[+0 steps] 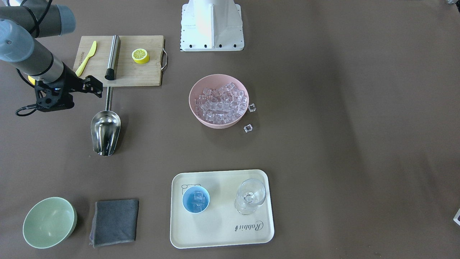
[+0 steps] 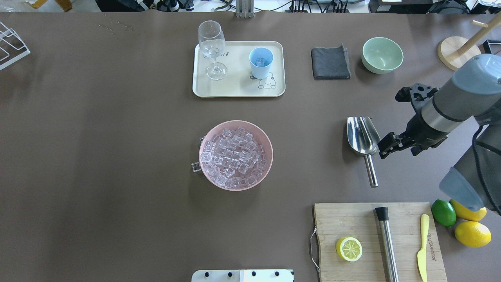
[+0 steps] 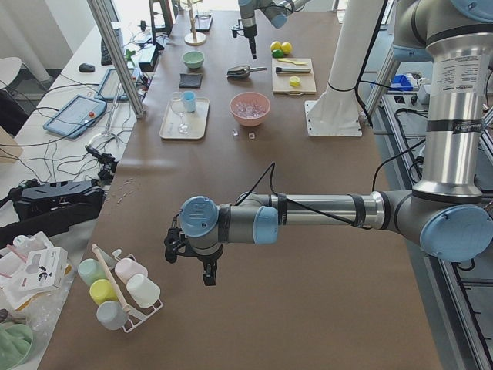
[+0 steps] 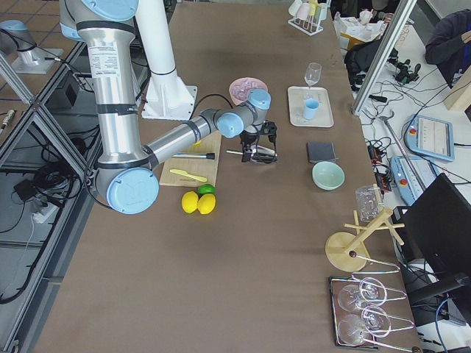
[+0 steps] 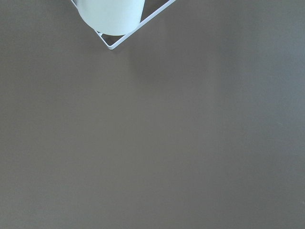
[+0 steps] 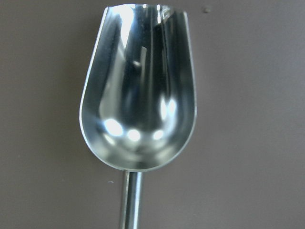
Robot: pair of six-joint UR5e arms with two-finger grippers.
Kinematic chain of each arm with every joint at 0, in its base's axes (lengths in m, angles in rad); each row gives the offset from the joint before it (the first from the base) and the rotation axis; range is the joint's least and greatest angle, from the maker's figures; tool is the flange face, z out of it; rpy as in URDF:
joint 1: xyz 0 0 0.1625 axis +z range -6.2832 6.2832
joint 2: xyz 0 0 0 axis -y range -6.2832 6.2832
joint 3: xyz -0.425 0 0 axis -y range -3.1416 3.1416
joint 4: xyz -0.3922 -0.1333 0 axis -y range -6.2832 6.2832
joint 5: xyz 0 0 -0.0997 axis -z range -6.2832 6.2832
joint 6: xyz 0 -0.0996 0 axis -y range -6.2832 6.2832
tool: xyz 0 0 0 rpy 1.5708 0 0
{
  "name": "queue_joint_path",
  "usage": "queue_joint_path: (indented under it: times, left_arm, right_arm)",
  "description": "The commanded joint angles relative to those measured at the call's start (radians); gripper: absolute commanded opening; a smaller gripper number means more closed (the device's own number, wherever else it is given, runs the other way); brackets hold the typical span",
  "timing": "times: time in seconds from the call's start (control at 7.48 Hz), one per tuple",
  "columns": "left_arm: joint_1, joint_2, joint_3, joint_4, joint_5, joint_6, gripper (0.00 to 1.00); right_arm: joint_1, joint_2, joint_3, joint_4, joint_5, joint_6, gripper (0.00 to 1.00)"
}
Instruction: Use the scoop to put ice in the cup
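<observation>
Right gripper (image 1: 97, 88) spread open, holding nothing, above the table to one side of the thin handle of the scoop (image 1: 105, 131), which lies bowl-up on the table (image 1: 323, 144). Ice (image 1: 220, 102) heaped in the pink bowl (image 1: 219, 125), two cubes loose beside it, a few in the cup (image 1: 187, 203) on the tray (image 1: 222, 223). Left gripper (image 3: 206, 271) well apart from it all, spread or closed impossible to tell.

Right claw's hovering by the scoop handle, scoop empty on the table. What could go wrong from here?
1. The scoop handle is thin and lies flat on the table; the right claw may pinch it badly and let it twist.
2. The pink bowl is heaped with ice, and two loose cubes already lie beside it; digging may spill more.
3. The wine glass stands beside the cup on the tray; pouring could knock it.
</observation>
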State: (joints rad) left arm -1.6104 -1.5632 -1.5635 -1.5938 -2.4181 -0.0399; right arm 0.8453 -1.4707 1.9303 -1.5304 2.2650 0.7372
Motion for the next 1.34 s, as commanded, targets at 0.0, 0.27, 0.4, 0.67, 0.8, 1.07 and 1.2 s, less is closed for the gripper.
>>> queue_joint_path:
  times: [0.0, 0.27, 0.4, 0.67, 0.8, 1.07, 1.2]
  left_arm:
    - [0.004, -0.001, 0.000, 0.000, -0.001, 0.000, 0.98]
    - [0.004, 0.000, -0.001, 0.000, -0.001, 0.000, 0.98]
    - [0.004, -0.001, -0.001, 0.000, 0.001, 0.000, 0.98]
    - [0.004, 0.000, -0.001, 0.000, 0.001, 0.000, 0.98]
    - [0.004, -0.001, -0.001, 0.000, 0.001, 0.000, 0.98]
    - [0.004, -0.001, -0.003, 0.000, -0.001, 0.000, 0.98]
    - [0.004, -0.001, -0.003, 0.000, -0.001, 0.000, 0.98]
  right_arm:
    - [0.183, -0.045, 0.021, -0.099, -0.021, -0.336, 1.00]
    - [0.361, -0.141, 0.009, -0.102, -0.025, -0.641, 1.00]
    - [0.449, -0.155, -0.058, -0.103, -0.022, -0.741, 1.00]
    - [0.643, -0.195, -0.201, -0.097, -0.002, -0.869, 1.00]
    - [0.673, -0.203, -0.227, -0.097, -0.002, -0.872, 1.00]
    - [0.716, -0.227, -0.231, -0.099, 0.011, -0.869, 1.00]
    - [0.727, -0.227, -0.243, -0.099, 0.010, -0.875, 1.00]
